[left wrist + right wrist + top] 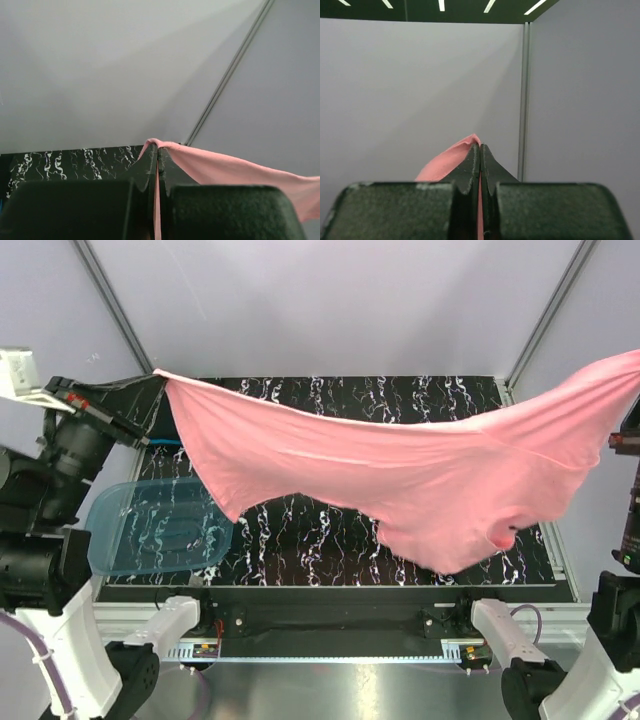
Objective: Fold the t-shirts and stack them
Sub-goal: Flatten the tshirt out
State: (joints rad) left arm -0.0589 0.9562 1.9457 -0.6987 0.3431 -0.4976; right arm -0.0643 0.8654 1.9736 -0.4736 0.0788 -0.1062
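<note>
A salmon-pink t-shirt hangs stretched in the air across the whole table, its lower part sagging towards the front right. My left gripper is shut on its upper left corner, high at the back left; the left wrist view shows the pink cloth pinched between the closed fingers. My right gripper has its fingers just beyond the right edge of the top view; the right wrist view shows it shut on pink cloth. The black and teal-blue t-shirts are partly in view at the back left, behind my left gripper.
A translucent blue plastic tub lies on the black marbled table at the front left, partly under the shirt's left edge. Grey walls with metal frame posts enclose the table.
</note>
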